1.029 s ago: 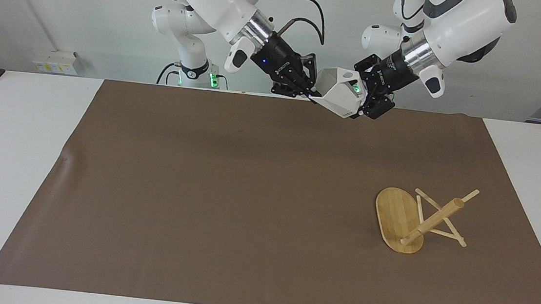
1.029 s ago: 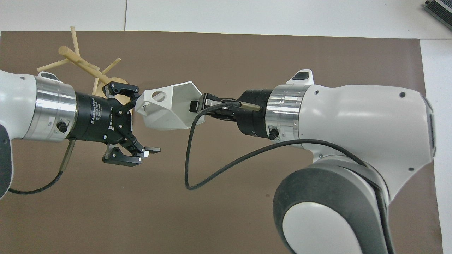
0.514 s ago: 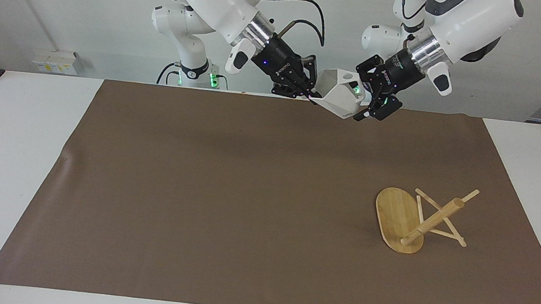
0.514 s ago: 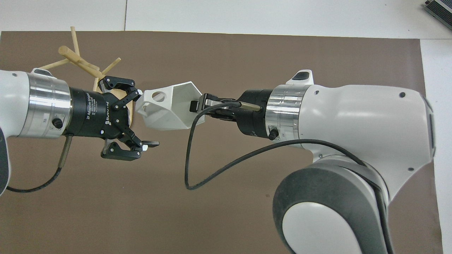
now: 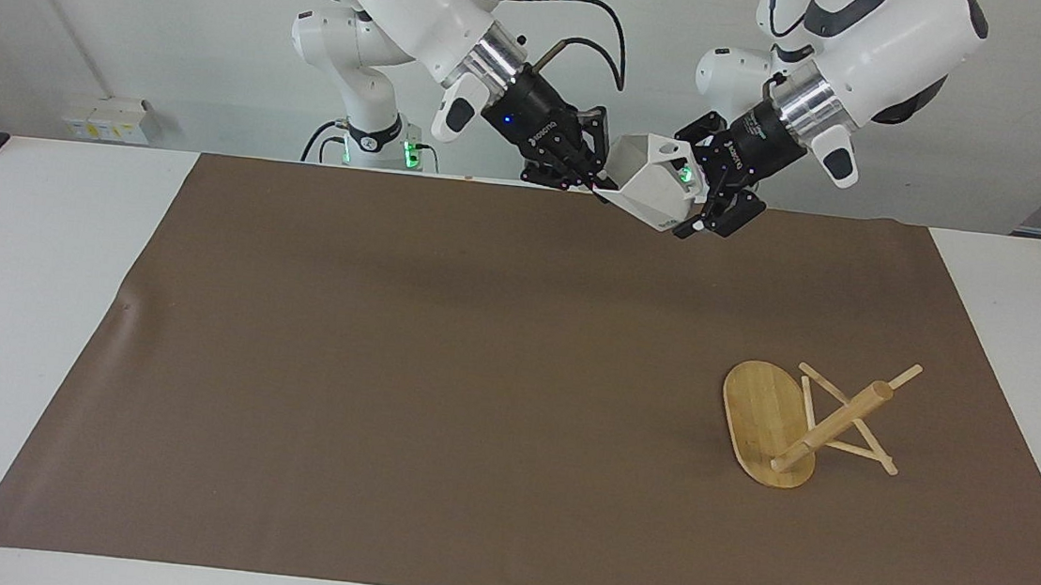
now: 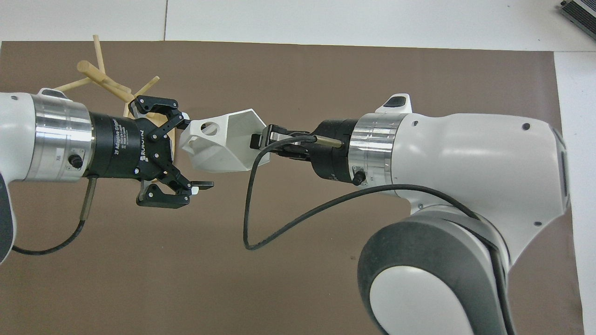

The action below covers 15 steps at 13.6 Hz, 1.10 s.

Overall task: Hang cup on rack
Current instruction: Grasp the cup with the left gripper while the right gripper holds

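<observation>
Brown mat [image 5: 438,370]: your light bamboo mug rack [image 5: 801,425] stands upright at about 4 o'clock in the facing view, toward the left arm's end, pegs usable. Small white faceted cup [image 5: 651,183] is aloft near 12 o'clock, pinched at its rim by the right gripper [image 6: 261,140]. Left gripper [image 6: 188,153] is spread around its handle end. Risk: a thin rim pinch may slip if your handover mistimes.

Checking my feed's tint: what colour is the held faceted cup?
White all over; the small faceted cup with its pierced handle shows best in the overhead view.

one cup [image 5: 651,183]; one rack [image 5: 796,423]; two pincers, left [image 6: 198,154], right [image 5: 593,178]
</observation>
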Available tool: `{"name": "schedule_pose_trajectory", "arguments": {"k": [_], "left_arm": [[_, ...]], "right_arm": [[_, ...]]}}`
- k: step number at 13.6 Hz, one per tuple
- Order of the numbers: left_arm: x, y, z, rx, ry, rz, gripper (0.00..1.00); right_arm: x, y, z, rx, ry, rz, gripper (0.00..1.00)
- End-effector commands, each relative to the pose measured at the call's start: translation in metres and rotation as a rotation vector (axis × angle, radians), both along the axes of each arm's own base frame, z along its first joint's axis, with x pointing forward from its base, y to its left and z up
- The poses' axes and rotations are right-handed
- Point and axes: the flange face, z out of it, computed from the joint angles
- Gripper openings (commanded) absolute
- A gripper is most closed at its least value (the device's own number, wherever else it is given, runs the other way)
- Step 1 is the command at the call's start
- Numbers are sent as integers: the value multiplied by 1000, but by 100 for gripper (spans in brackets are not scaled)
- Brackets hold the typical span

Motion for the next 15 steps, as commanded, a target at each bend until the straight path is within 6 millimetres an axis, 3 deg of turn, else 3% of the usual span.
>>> {"name": "schedule_pose_trajectory", "arguments": {"k": [1,15], "left_arm": [[-12,-1,2,-18,-9,21,100],[-10,-3,10,-39,-34,17,100]], "right_arm": [[-3,-2,2,27,11,-28,0],[-3,-2,1,25,11,-29,0]]}}
